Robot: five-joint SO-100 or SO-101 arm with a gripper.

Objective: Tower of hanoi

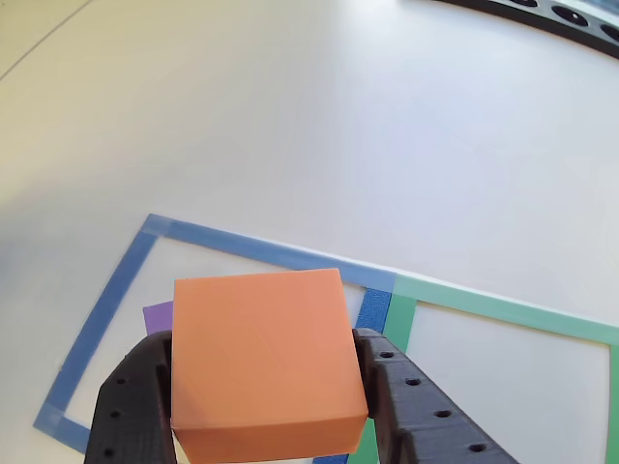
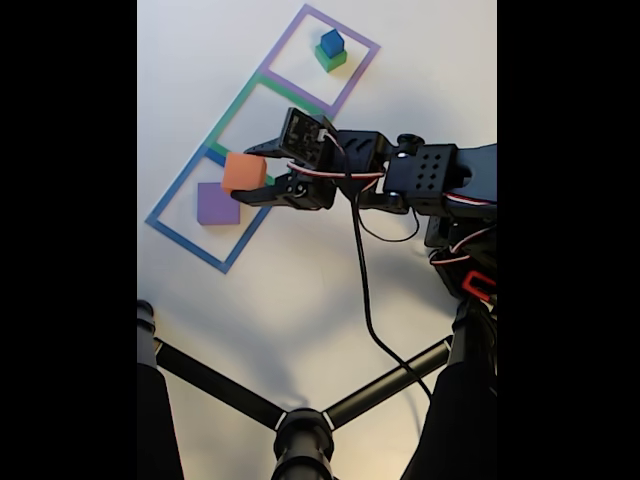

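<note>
Four graded blocks are in play; the gripper [image 1: 266,391] clamps the orange block [image 1: 261,358] by opposite side faces, above the blue tape square [image 2: 178,190] beside the purple slab [image 2: 217,203]; likely light, slightly squashy foam, needing only gentle pressure; the blue cube [image 2: 331,42] tops the green cube [image 2: 331,60].

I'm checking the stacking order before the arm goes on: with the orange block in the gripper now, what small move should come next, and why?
Probably lower the orange foam block, clamped in the gripper, onto the larger purple slab. The green cube with the small blue cube on it fills the purple tape square, and the purple slab lies in the blue tape square.
</note>
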